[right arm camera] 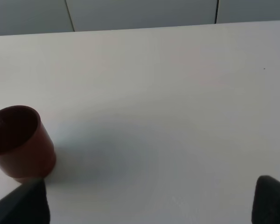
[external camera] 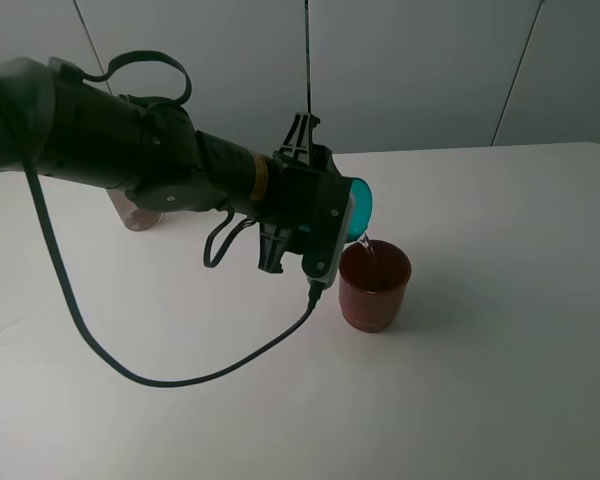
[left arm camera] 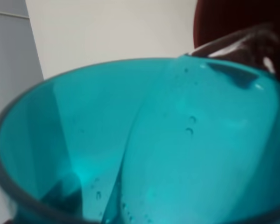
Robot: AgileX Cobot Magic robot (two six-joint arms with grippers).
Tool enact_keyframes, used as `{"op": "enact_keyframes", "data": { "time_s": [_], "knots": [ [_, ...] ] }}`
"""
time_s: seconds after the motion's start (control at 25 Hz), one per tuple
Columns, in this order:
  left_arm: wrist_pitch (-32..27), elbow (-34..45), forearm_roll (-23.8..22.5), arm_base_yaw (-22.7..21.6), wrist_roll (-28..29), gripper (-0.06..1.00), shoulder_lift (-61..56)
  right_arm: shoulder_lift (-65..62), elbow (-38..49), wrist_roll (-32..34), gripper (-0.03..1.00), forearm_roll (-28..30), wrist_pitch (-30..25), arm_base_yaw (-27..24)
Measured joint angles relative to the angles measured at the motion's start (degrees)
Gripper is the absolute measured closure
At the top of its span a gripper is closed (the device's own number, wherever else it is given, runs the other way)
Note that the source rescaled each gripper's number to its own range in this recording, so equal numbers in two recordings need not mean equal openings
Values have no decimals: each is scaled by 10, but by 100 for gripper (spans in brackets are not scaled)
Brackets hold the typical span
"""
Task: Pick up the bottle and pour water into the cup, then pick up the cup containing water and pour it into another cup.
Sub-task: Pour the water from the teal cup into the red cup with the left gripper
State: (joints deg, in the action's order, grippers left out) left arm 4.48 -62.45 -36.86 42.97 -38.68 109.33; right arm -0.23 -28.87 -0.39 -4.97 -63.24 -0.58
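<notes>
My left gripper (external camera: 332, 212) is shut on the teal cup (external camera: 360, 207), which is tipped on its side over the dark red cup (external camera: 374, 285). A thin stream of water (external camera: 368, 245) falls from the teal rim into the red cup. The left wrist view is filled by the teal cup's inside (left arm camera: 144, 144) with water running toward its lip, and the red cup (left arm camera: 238, 23) lies beyond. The bottle (external camera: 130, 212) stands at the far left, mostly hidden behind the left arm. My right gripper (right arm camera: 147, 203) is open over bare table, to the side of the red cup (right arm camera: 21, 140).
A black cable (external camera: 150, 378) loops from the left arm across the white table (external camera: 500, 380). A wall of grey panels (external camera: 420, 70) runs behind the table's far edge.
</notes>
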Motion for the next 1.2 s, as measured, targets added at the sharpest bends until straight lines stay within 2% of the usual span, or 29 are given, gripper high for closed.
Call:
{"op": "enact_keyframes", "data": {
  "time_s": [0.92, 1.2],
  "knots": [
    [-11, -1, -1, 1, -78, 88, 0, 0, 0, 4, 76, 0, 0, 0],
    [-26, -22, -20, 1, -84, 88, 0, 0, 0, 0, 76, 0, 0, 0]
  ]
}}
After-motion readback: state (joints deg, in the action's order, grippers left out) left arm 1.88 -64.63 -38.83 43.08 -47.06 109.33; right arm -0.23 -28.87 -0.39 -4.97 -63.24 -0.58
